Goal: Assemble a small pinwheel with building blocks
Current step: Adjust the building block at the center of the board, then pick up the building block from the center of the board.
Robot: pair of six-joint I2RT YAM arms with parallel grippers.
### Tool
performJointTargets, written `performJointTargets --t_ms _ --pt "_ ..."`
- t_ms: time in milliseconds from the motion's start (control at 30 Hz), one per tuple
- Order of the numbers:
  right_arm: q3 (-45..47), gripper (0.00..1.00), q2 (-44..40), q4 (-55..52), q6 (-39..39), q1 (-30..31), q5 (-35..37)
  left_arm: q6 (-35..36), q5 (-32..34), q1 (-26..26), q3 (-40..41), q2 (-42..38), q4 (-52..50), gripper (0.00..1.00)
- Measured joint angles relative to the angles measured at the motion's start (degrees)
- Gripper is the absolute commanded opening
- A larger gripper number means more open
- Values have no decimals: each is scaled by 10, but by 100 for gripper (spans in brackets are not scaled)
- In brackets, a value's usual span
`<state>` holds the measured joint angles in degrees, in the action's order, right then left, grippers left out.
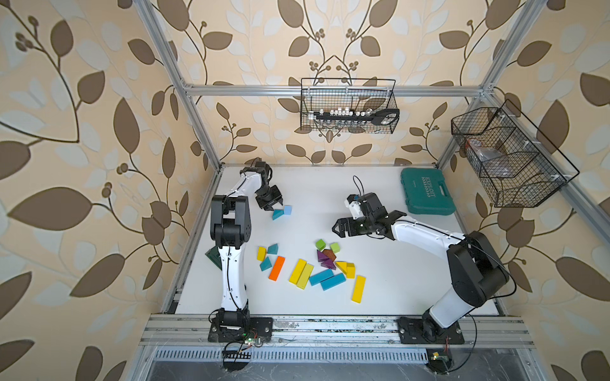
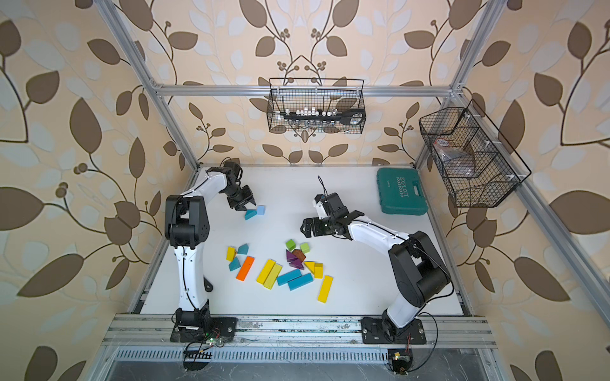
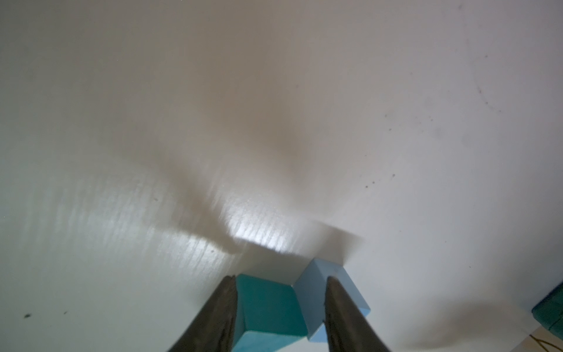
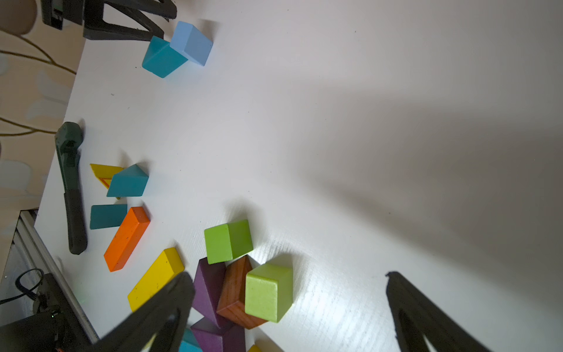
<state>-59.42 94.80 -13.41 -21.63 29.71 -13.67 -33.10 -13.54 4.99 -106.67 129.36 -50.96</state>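
Left of centre in both top views, left gripper point(image 1: 272, 207) sits low over wedge point(image 1: 278, 214). Its jaws are partly open: one finger point(image 3: 219, 311) lies against the wedge's side, the other in front of cube point(image 1: 287, 210), with nothing clamped. Wedge touches cube on table point(image 1: 379, 290). Recommended: square wedge flush to cube, then lift straight clear. Lower centre: loose blocks point(image 1: 317, 267). Right of centre: right gripper point(image 1: 367, 221), fully spread, empty.

White-shelled arms point(image 1: 231, 273) with black joints point(image 1: 231, 227) and thin black cables point(image 1: 354, 180).
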Motion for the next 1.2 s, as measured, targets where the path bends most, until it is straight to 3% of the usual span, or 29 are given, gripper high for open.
performJointTargets --t_ms 100,167,233,333,400,500,633,767,867,967,1067,1200 --pt "1 100 0 0 0 0 -1 -2 19 0 -1 0 -10 61" --pt "1 100 0 0 0 0 -1 -5 43 0 -1 -4 -22 74" --pt "1 100 0 -1 0 0 -1 -17 75 0 10 -21 -30 78" --pt "5 100 -3 -1 2 0 -1 -41 124 0 80 -97 -35 97" --pt "14 100 -11 -4 4 0 -1 -63 153 0 143 -173 -42 98" --pt "33 100 -33 -8 6 0 -1 -92 184 3 242 -296 -54 93" --pt "50 100 -65 -11 7 4 -1 -118 202 27 344 -384 -68 86" --pt "62 100 -94 -14 9 13 -1 -130 204 87 422 -386 -71 87" --pt "71 100 -110 -16 9 16 -1 -133 198 114 454 -385 -71 81" --pt "77 100 -117 -18 9 16 -1 -134 203 115 457 -379 -69 72" --pt "85 100 -122 -19 9 16 0 -131 214 110 457 -361 -66 58" --pt "92 99 -122 -21 9 16 0 -128 221 103 456 -324 -62 56"
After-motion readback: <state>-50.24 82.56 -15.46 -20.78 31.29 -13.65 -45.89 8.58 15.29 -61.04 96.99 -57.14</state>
